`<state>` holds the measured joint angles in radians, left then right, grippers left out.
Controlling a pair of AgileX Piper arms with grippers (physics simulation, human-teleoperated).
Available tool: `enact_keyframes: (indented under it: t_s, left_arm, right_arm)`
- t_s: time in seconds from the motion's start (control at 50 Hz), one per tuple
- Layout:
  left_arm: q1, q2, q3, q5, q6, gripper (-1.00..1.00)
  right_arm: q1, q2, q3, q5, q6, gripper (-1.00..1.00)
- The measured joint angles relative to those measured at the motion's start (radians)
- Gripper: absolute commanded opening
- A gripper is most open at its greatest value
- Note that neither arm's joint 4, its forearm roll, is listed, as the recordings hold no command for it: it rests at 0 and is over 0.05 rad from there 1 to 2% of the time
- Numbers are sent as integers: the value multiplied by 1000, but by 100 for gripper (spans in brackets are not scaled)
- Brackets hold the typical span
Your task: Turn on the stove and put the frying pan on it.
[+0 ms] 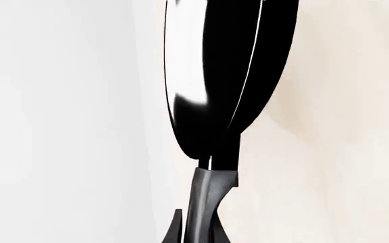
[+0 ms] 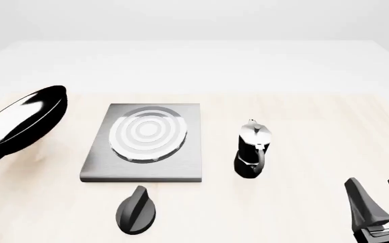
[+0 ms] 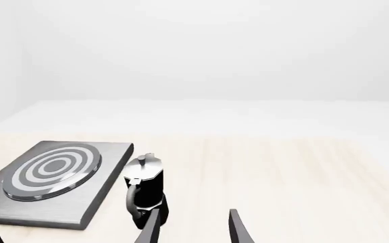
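No readable text, labels, brands, numbers or signs on anything.

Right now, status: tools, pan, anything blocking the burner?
Left tool shut on frying pan handle, pan tilted, left of stove. Right tool open, empty. Burner clear; moka pot beside stove.

One stove (image 2: 144, 144) — a single grey slab with one ringed burner (image 2: 147, 132) — lies at the middle of the tabletop (image 2: 303, 116); one black knob (image 2: 136, 209) sits near of it; one frying pan (image 2: 26, 119) is at the far left; one moka pot (image 2: 252, 149) stands to the stove's right; two hands show — the right hand (image 2: 380, 200) at the near right, the left hand (image 1: 196, 235) on the pan's handle.
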<state>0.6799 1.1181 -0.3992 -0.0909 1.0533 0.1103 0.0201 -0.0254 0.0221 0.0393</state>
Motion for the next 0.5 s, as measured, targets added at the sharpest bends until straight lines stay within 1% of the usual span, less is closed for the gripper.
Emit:
enact_keyframes:
  t_s: [0.22,0.5]
  left_arm:
    - [-49,-53,-13,3,39,-100]
    - [-140,-88,5,-103,111,-100]
  right_arm:
    - [-1,-9,-11,13,3,100]
    - [-8,-15,-24,26,5,100]
